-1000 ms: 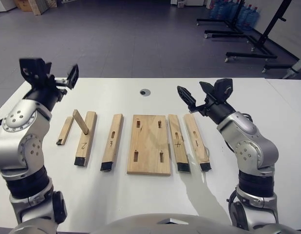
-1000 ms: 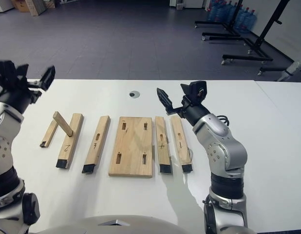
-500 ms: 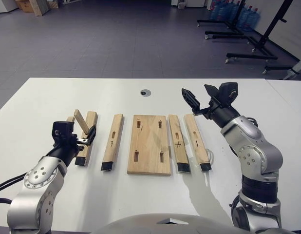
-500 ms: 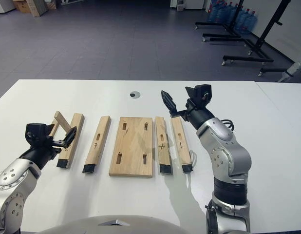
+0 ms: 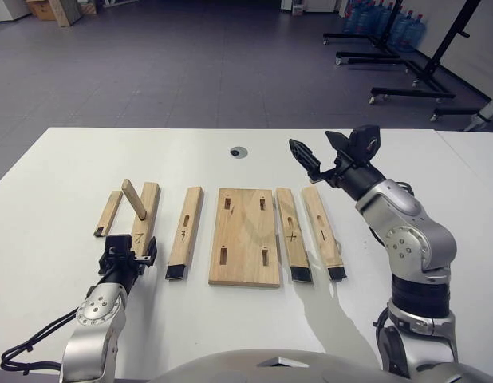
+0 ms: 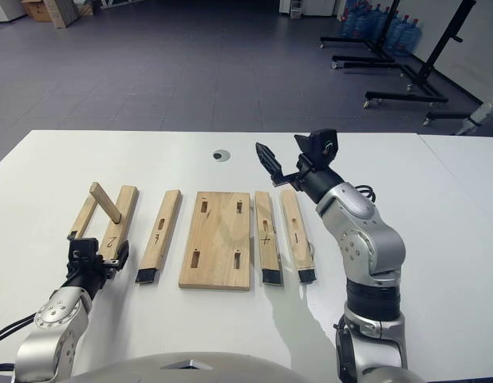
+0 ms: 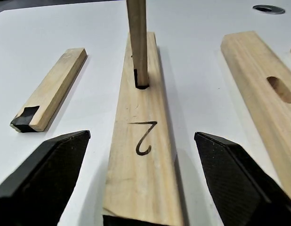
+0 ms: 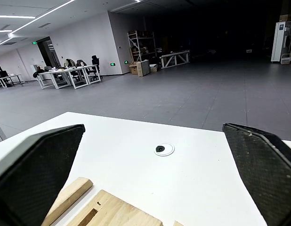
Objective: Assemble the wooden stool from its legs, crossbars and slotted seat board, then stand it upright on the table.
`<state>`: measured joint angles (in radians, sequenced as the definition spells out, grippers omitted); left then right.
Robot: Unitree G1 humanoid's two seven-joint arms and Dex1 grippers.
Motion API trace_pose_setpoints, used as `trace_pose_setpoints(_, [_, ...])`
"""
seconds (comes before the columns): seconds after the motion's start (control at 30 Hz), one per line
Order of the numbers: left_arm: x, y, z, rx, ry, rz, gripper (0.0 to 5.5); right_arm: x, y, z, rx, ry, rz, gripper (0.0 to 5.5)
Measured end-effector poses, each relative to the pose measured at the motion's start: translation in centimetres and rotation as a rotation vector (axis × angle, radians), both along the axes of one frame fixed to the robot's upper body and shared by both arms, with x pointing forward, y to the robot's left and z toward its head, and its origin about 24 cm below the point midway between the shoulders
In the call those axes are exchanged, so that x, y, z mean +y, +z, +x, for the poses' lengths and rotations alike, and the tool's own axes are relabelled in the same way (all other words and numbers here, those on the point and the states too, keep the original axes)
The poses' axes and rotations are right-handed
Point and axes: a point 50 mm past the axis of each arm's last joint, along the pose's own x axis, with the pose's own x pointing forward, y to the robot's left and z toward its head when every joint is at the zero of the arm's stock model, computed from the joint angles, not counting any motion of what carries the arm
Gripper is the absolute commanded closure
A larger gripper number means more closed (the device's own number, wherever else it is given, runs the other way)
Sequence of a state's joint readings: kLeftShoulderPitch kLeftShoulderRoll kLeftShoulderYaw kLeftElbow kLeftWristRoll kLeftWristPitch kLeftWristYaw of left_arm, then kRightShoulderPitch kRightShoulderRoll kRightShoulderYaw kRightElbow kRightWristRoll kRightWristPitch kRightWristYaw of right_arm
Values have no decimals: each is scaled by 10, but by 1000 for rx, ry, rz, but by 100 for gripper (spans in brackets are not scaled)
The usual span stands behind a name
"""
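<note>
The slotted seat board [image 5: 244, 236] lies flat mid-table. Two legs lie left of it: the one marked 2 [image 5: 145, 209] and another [image 5: 185, 227]. Two more legs [image 5: 292, 234] [image 5: 322, 230] lie on its right. One crossbar [image 5: 134, 199] stands tilted in the slot of leg 2 [image 7: 143, 165]. A second crossbar [image 5: 108, 213] lies flat at the far left. My left gripper [image 7: 141, 179] is open low at the near end of leg 2, a finger on each side, not touching. My right gripper [image 5: 312, 148] is open in the air behind the right legs, holding nothing.
A round grommet hole [image 5: 238, 151] sits in the white table [image 5: 455, 266] behind the seat board. Wheeled black stands [image 5: 406, 76] are on the floor far back right. Bare table surface lies in front of the parts and to the right.
My left arm came down from high at the far left to the table, ending at the near end of leg 2. My right gripper shifted only slightly.
</note>
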<state>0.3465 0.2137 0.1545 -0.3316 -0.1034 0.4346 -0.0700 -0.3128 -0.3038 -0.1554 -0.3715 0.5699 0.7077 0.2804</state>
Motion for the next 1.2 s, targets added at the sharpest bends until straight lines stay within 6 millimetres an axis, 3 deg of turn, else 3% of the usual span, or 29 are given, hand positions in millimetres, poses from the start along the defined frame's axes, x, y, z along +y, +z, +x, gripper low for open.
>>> trace_pose_setpoints(0.17, [1,-3,8,-9,21,-2,144,1,0,1,1,10,-2,10])
trace_pose_setpoints(0.37, [-11,6,10,41,-21,15,235,2,2,2,-4,9,-1,10])
trace_pose_setpoints(0.6, [-12,11,14,87,-8,37,346,3,1,2,-2,-1,5,10])
trace_pose_setpoints(1.07, [-14,21,30,137,12,51,348,6,0,2,3,13,2,10])
trace_pose_setpoints(1.2, [-17,60,61,-35,-1,33,348,5,-1,3,8,7,2,10])
